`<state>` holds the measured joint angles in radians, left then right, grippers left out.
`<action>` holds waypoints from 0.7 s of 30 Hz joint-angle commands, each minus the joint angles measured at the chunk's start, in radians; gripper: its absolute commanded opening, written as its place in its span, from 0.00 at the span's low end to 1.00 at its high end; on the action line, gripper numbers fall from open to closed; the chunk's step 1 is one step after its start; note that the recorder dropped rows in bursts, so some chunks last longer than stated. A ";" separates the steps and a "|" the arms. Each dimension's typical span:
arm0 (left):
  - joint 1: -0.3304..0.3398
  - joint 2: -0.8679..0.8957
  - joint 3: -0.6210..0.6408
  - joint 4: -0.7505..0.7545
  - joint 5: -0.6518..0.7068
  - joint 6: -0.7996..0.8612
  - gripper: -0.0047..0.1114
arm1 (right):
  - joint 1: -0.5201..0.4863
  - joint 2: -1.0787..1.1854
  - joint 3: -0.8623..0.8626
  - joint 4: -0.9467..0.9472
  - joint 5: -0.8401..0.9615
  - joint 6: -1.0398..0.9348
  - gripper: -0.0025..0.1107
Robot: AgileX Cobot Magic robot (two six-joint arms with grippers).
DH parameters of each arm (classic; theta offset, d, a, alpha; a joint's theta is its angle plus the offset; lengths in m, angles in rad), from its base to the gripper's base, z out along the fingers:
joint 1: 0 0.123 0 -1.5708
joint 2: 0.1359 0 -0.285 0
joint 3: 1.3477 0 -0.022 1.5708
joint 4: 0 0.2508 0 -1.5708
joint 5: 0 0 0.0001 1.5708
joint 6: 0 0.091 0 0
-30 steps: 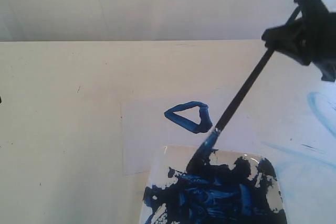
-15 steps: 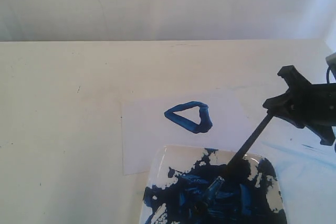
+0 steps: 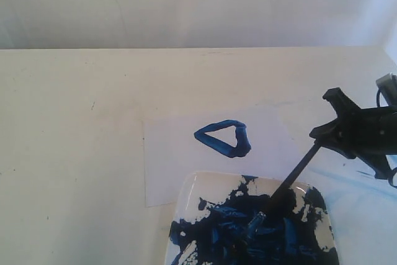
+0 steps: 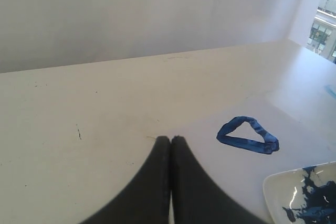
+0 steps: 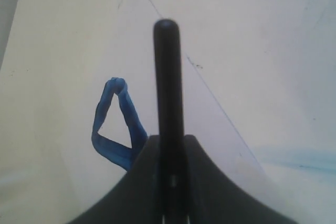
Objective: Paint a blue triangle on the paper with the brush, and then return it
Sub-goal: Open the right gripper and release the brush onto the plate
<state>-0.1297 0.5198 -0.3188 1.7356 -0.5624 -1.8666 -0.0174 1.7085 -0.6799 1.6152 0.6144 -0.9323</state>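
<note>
The blue triangle (image 3: 223, 139) lies wet on the paper (image 3: 167, 166), one corner pointing left; it also shows in the wrist views (image 4: 247, 135) (image 5: 113, 124). My right gripper (image 3: 329, 136) (image 5: 168, 137) is shut on the brush (image 3: 298, 169), whose black handle (image 5: 167, 77) slants down to the left. Its bristle tip (image 3: 254, 220) rests in the dark-blue paint of the white dish (image 3: 192, 185). My left gripper (image 4: 170, 139) is shut on nothing, hovering over the table left of the triangle. It is out of the exterior view.
The dish stands at the near edge, overlapping the paper's near side, and its corner shows in the left wrist view (image 4: 278, 187). Pale light-blue smears (image 3: 353, 181) mark the table at the right. A white wall runs behind the table.
My right gripper has come down with the brush. The tip has moved from the dish's far rim into the paint; in the last half second it barely shifted.
</note>
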 commanded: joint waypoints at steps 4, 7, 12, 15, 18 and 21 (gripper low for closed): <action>0.001 -0.009 0.001 0.009 0.006 -0.003 0.04 | -0.006 0.026 -0.007 0.006 -0.012 -0.013 0.02; 0.001 -0.009 0.001 0.009 0.006 -0.003 0.04 | -0.006 0.028 -0.007 0.006 -0.020 -0.017 0.02; 0.001 -0.009 0.001 0.009 0.006 -0.003 0.04 | -0.006 0.028 -0.007 0.006 -0.049 -0.017 0.02; 0.001 -0.009 0.001 0.009 0.005 -0.006 0.04 | -0.006 0.028 -0.007 0.006 -0.061 -0.015 0.02; 0.001 -0.009 0.001 0.009 0.005 -0.006 0.04 | -0.006 0.028 -0.007 0.004 -0.068 -0.015 0.02; 0.001 -0.009 0.001 0.009 0.005 -0.006 0.04 | -0.006 0.028 -0.007 0.004 -0.068 -0.015 0.02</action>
<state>-0.1297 0.5198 -0.3188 1.7356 -0.5624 -1.8666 -0.0174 1.7367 -0.6799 1.6159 0.5539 -0.9346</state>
